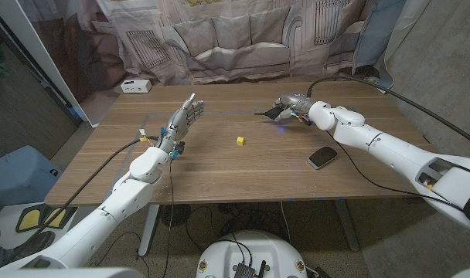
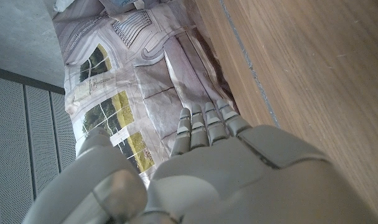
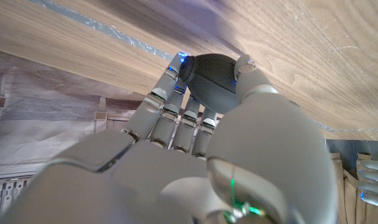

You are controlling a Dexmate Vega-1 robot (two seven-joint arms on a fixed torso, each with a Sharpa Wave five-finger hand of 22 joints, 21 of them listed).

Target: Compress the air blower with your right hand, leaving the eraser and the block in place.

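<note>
Wrapping round the dark bulb of the air blower (image 3: 211,81), my right hand's fingers (image 3: 176,112) curl over one side and the thumb sits against the other; the bulb is held, though how hard it is squeezed I cannot tell

Item, right hand (image 1: 291,106): at the far right of the table (image 1: 219,174), well out from me, closed about the blower (image 1: 270,112). Its nozzle points toward the table's middle, long axis roughly along the far edge. The squeeze, as I judge it, needs only the grip to close inward; no travel

Item, left hand (image 1: 182,122): raised near the left middle, fingers straight and apart, holding nothing, well apart from the blower

Item, yellow block (image 1: 240,140): mid-table, between the two hands, clear of both

Item, dark flat eraser (image 1: 322,157): nearer me, just beside my right forearm; probably the closest thing to brush if the arm drops

Item, white box (image 1: 134,86): far left corner

Open wood lies all round the right hand
</note>
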